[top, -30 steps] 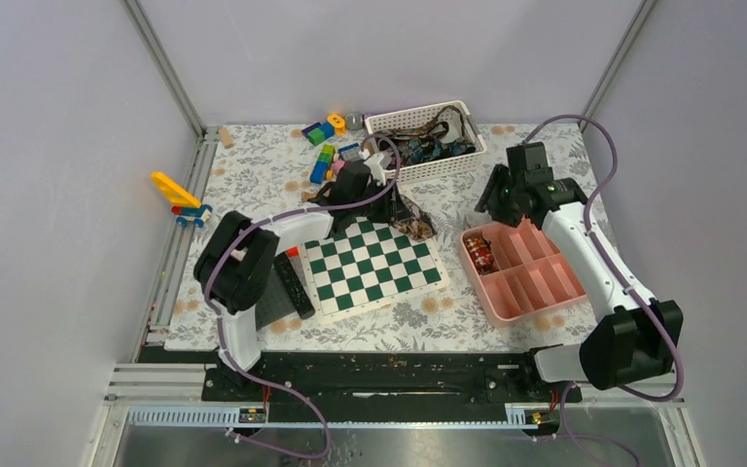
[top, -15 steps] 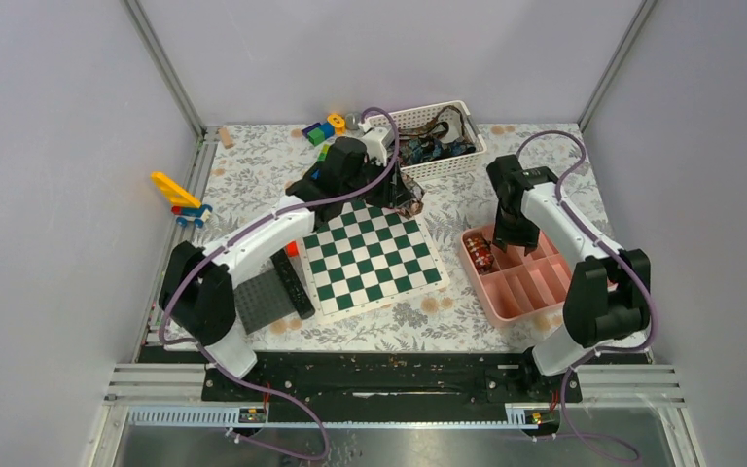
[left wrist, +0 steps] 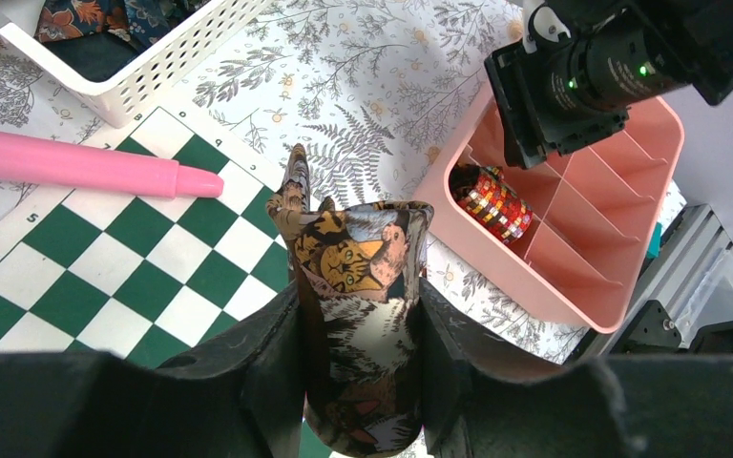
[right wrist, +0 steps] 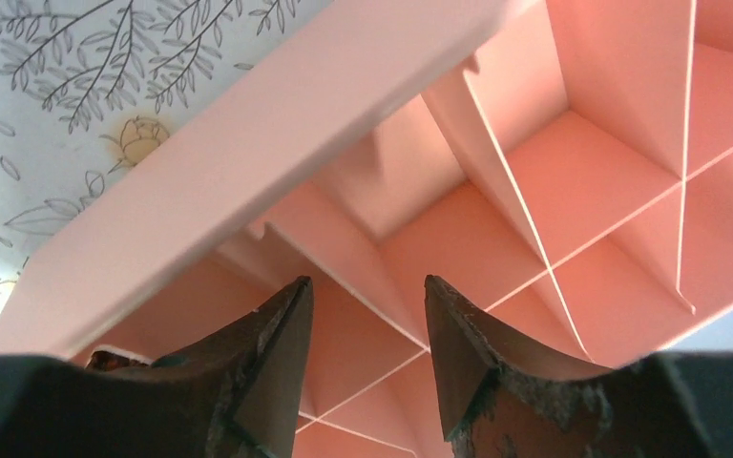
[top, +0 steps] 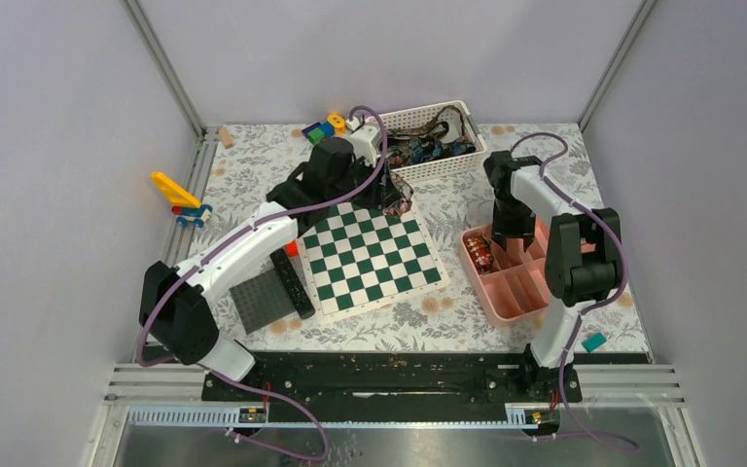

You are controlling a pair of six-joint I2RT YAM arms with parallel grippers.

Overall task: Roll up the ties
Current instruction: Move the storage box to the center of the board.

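My left gripper [left wrist: 363,315] is shut on a brown, tan and black cat-patterned tie [left wrist: 358,286], held above the far right corner of the chessboard [top: 370,258]; in the top view the tie [top: 396,202] hangs below the gripper [top: 386,190]. More ties [top: 428,148] lie in the white basket [top: 467,161]. A small red patterned coil [top: 480,255] sits in the left compartment of the pink divided tray [top: 525,302]; it also shows in the left wrist view [left wrist: 496,200]. My right gripper [right wrist: 367,305] is open and empty, just above the tray's compartments [right wrist: 534,219].
Toy blocks [top: 323,128] lie at the back by the basket. A yellow and blue toy [top: 180,197] sits on the left edge. A black remote [top: 292,282] and a grey plate [top: 258,300] lie left of the chessboard. A pink pen [left wrist: 76,162] lies on the board.
My left gripper lifted the tie higher. My right arm swung in and lowered its gripper over the pink tray.
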